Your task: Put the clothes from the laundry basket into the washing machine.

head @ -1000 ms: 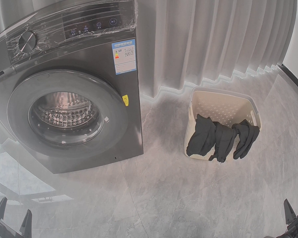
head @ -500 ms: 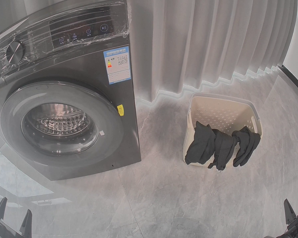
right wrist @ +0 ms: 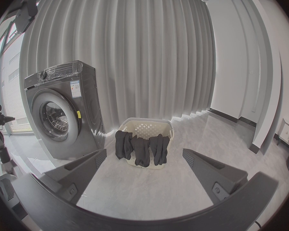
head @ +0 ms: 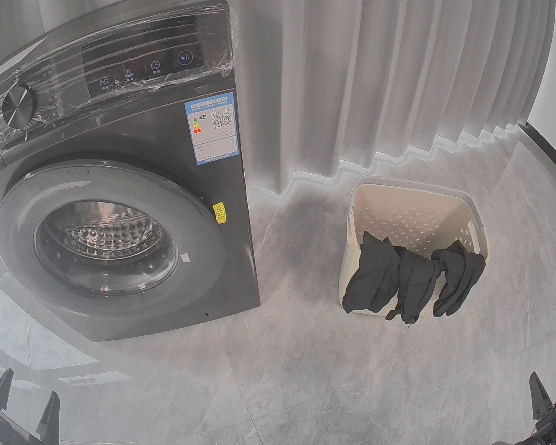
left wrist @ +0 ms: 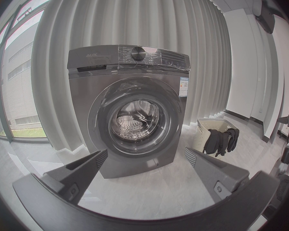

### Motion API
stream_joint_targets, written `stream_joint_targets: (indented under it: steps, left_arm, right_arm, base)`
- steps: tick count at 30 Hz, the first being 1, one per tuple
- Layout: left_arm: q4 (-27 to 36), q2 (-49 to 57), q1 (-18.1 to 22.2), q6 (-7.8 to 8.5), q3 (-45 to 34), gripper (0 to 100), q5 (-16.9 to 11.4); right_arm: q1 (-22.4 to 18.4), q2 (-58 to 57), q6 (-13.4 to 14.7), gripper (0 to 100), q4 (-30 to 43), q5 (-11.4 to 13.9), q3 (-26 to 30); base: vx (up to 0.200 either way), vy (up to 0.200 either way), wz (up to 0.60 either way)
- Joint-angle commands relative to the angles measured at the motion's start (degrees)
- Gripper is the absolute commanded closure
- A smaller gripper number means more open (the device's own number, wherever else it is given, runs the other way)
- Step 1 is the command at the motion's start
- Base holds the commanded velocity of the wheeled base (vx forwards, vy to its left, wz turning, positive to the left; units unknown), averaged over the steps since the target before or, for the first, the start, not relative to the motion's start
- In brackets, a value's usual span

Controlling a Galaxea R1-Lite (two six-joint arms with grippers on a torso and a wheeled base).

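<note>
A dark grey washing machine stands on the left, and its steel drum shows through the round front port. To its right sits a cream laundry basket with dark clothes draped over its near rim. My left gripper is low at the near left, open and empty, facing the washing machine. My right gripper is low at the near right, also open and empty, with the basket and clothes well ahead of it.
A white pleated curtain hangs behind both. A wall with a dark skirting runs along the far right. Bare grey floor tiles lie between me, the machine and the basket. A window is left of the machine.
The whole head view has shifted, so the washing machine and basket now sit lower and farther left in it. Both grippers hold the same place in the view, open as before.
</note>
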State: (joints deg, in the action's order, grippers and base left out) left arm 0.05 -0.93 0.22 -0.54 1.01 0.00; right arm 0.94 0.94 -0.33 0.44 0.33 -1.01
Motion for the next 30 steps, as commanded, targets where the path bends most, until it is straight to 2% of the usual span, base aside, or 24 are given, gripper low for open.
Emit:
stream_joint_targets:
  steps: [1,8,17,28,30]
  left_arm:
    - [-0.05,0.75,0.04,0.01,-1.01,0,0.00]
    - [0.04,0.75,0.04,0.01,-1.01,0,0.00]
    - [0.04,0.75,0.04,0.01,-1.01,0,0.09]
    - [0.04,0.75,0.04,0.10,-1.01,0,0.09]
    - [0.04,0.75,0.04,0.10,-1.01,0,0.09]
  right_arm:
    - [0.03,-0.59,-0.02,0,0.00,-0.07,0.75]
    - [0.03,-0.59,-0.02,0,0.00,0.02,0.75]
    - [0.03,-0.59,-0.02,0,0.00,0.02,0.75]
    - [0.03,-0.59,-0.02,0,0.00,0.02,0.75]
    - [0.03,-0.59,-0.02,0,0.00,0.02,0.75]
  base:
    - [0.000,0.000,0.00]
    - [0.000,0.000,0.00]
    - [0.000,-0.200,0.00]
    - [0.000,0.000,0.00]
    - [0.000,0.000,-0.60]
